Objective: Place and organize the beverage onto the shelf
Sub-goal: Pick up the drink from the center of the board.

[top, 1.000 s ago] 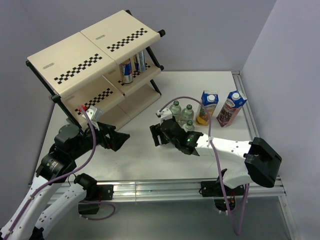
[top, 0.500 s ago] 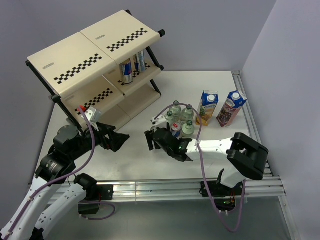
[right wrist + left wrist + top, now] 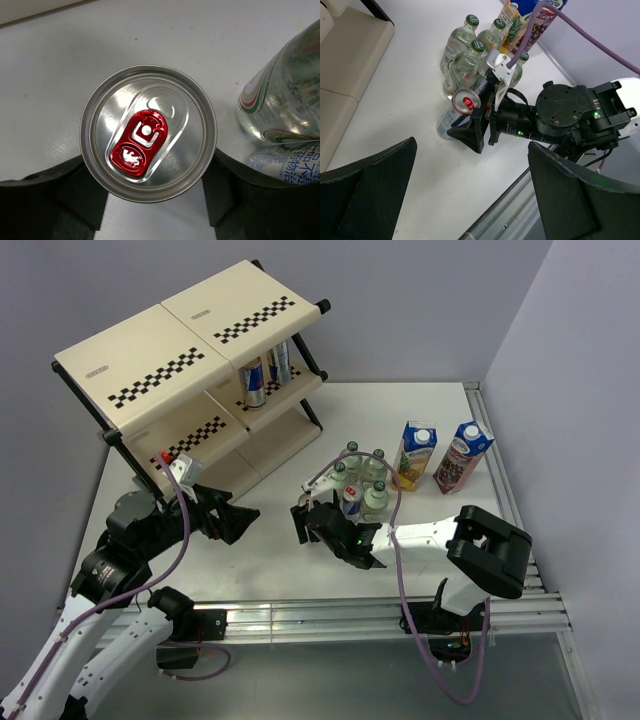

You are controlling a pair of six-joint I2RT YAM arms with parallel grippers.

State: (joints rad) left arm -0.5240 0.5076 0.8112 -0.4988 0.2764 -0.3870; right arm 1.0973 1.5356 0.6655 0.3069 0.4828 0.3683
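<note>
White table [image 3: 450, 415] in a corner of pale grey walls [image 3: 420, 300], shelf [image 3: 160, 360] at far left, cans [image 3: 265, 375] on its middle tier, right gripper [image 3: 308, 525] closing on a can [image 3: 148, 132] beside the bottles [image 3: 366, 472], cartons [image 3: 417, 453] further right, left gripper [image 3: 238, 521] spread wide over bare tabletop.

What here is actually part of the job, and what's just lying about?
Part of the job: shelf, two cans on it, can at the right gripper, four clear bottles, pineapple carton, grape carton.
Just lying about: nothing really; only the table and purple cables.
</note>
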